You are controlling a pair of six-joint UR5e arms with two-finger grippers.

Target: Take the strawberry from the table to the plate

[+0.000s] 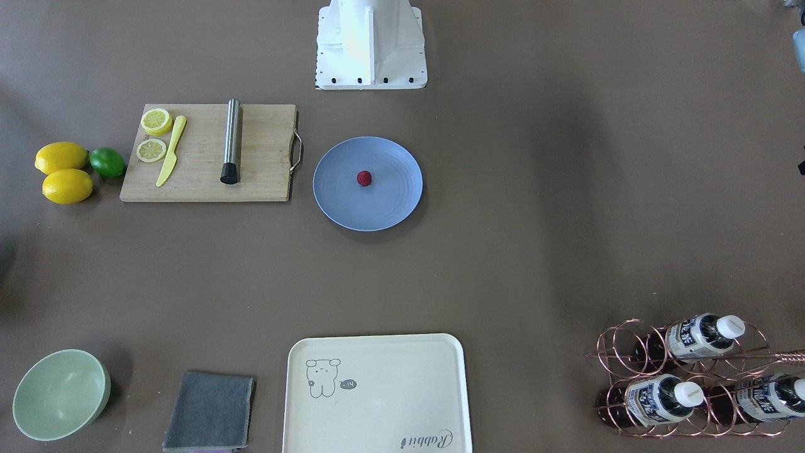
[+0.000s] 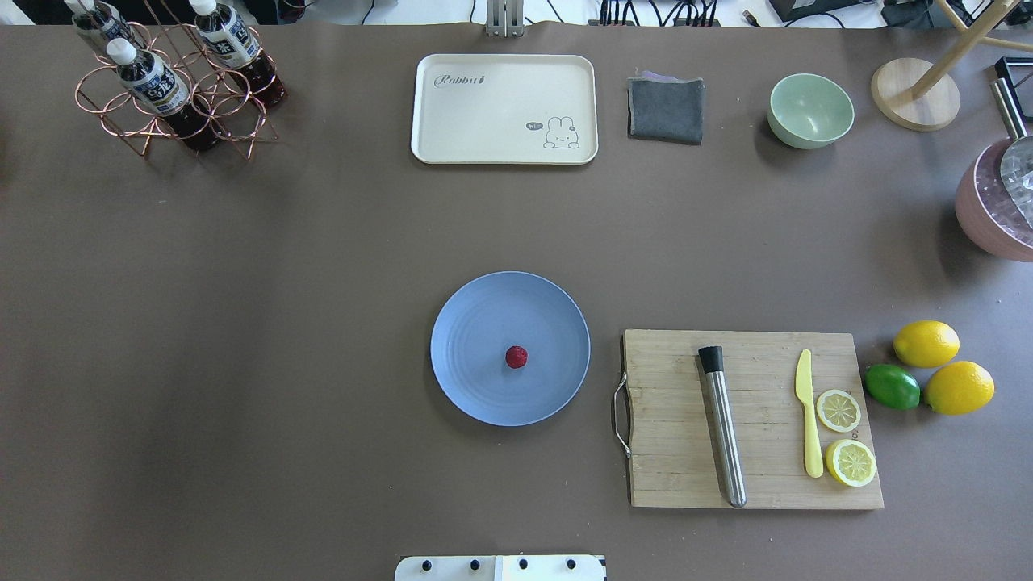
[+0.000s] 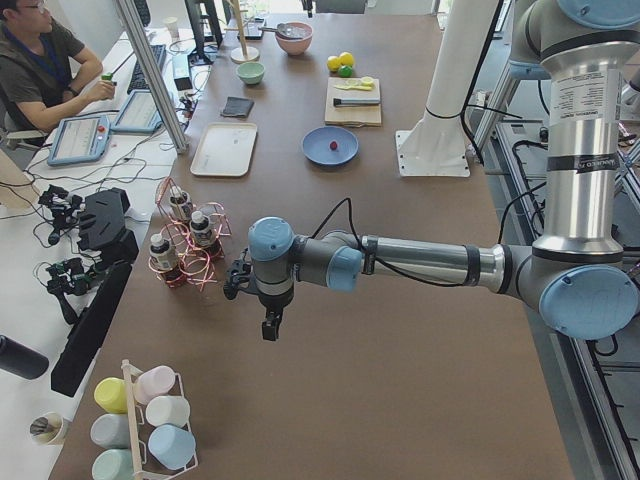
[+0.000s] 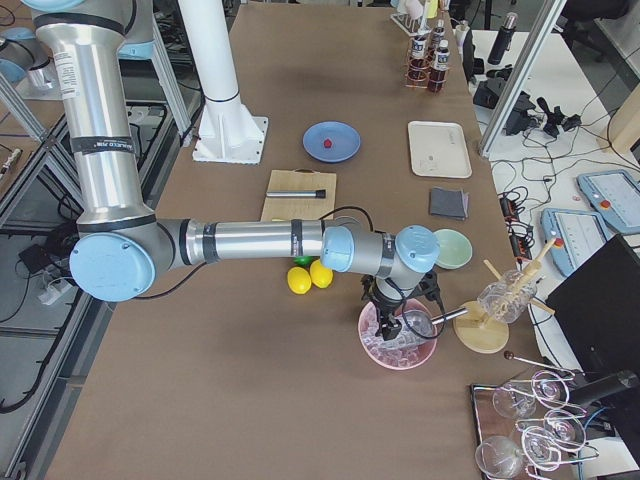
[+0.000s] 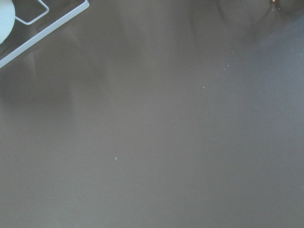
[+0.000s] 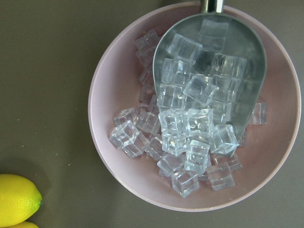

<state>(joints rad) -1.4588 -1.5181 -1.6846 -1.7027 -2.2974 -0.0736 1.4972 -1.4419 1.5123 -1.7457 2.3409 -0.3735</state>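
Observation:
The small dark-red strawberry (image 2: 516,357) (image 1: 364,178) lies near the middle of the round pale blue plate (image 2: 476,391) (image 1: 390,204), at the centre of the brown table (image 2: 282,323). Neither arm is near it. My left gripper (image 3: 270,327) hangs over bare table at the left end, close to the bottle rack, and I cannot tell whether it is open or shut. My right gripper (image 4: 393,328) hovers above a pink bowl of ice cubes (image 6: 142,190) at the right end, state also unclear. Neither wrist view shows any fingers.
Right of the plate lies a wooden cutting board (image 2: 670,452) with a steel muddler (image 2: 723,428), a yellow knife and lemon slices. Lemons (image 2: 926,343) and a lime sit beyond it. At the far edge are a cream tray (image 2: 504,109), grey cloth (image 2: 666,110), green bowl (image 2: 810,110) and bottle rack (image 2: 173,89).

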